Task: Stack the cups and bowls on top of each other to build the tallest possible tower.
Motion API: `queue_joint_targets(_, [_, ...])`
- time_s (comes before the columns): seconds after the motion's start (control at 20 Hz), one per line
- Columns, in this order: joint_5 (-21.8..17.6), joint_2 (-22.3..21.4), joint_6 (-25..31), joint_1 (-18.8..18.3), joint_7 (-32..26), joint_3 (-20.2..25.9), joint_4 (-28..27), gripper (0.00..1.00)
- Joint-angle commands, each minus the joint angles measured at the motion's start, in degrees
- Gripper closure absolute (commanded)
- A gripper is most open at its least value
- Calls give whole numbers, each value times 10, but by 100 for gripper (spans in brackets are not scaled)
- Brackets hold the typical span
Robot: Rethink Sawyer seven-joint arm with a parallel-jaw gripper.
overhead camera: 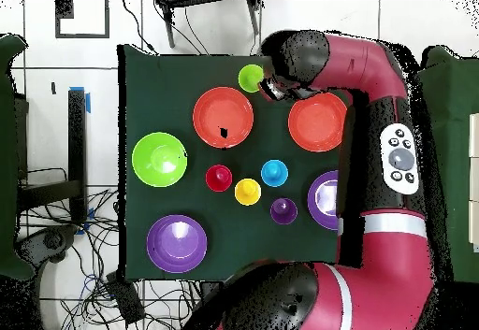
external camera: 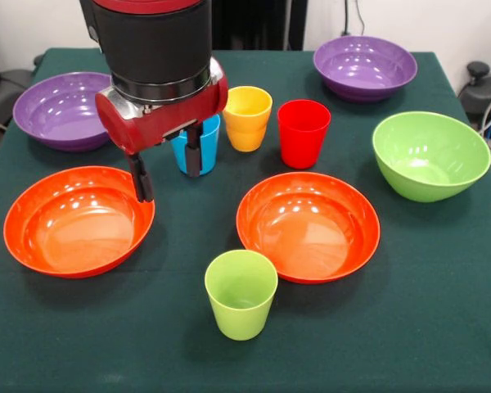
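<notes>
My gripper (external camera: 168, 168) is open and empty, its fingers (external camera: 141, 180) hanging over the right rim of the left orange bowl (external camera: 78, 219), in front of the blue cup (external camera: 206, 141). The yellow cup (external camera: 247, 117) and red cup (external camera: 303, 131) stand beside it. A second orange bowl (external camera: 308, 225) sits centre right, with the light green cup (external camera: 240, 293) upright in front of it. The green bowl (external camera: 430, 155) and two purple bowls (external camera: 61, 109) (external camera: 364, 65) lie around. The purple cup (overhead camera: 283, 211) shows only overhead. No tower shows; every piece stands alone.
The green cloth table (external camera: 409, 327) ends close behind the far purple bowl. In the overhead view the arm (overhead camera: 374, 83) runs along the table's right side and covers part of a purple bowl (overhead camera: 323, 200). Cables lie on the floor at the left.
</notes>
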Motion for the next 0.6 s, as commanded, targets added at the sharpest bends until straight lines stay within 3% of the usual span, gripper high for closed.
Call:
queue_joint_targets(0.05, [-13,8,-53,2,77,-19,86,0])
queue_joint_targets(0.6, [23,34,-134,-8,118,-28,144,0])
